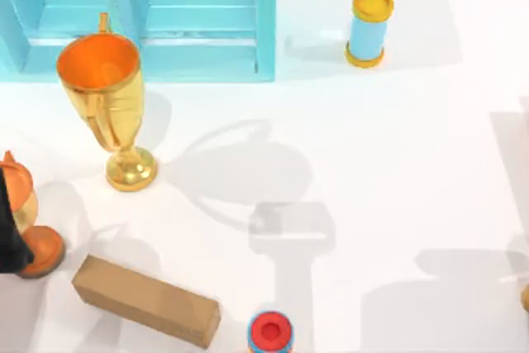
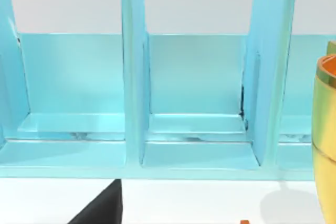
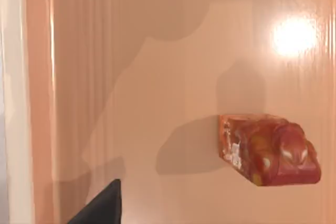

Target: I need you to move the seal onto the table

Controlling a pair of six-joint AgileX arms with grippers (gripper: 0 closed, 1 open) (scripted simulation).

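Right wrist view: right gripper [image 3: 102, 205] shows as one dark tip at the picture's edge; released or clenched, cannot tell. Outward from it comes bare glossy peach-orange surface [image 3: 157, 77], then the seal [image 3: 268, 150], well apart from the gripper. The seal is red-brown and glossy, its flat lighter end turned toward the gripper's side and its rounded end pointing away. Its long axis runs roughly along the line from gripper to seal. Whether it stands upright or lies on its side, cannot tell. The seal rests on the peach-orange surface, not on the white table [image 1: 372, 163], so the move is not yet done.

Left gripper [image 2: 102, 208] is a dark tip low in front of the light-blue cabinet [image 2: 199, 77], state cannot tell, with the golden trophy [image 2: 325, 129] just beside. In the top view, the dark left arm [image 1: 7, 229] sits at the table's left edge, over a smaller orange cup [image 1: 25, 204].

Judgement: the right arm is the nearer one and should take the seal. It must close the gap along the seal's axis, then grip across the narrow body.
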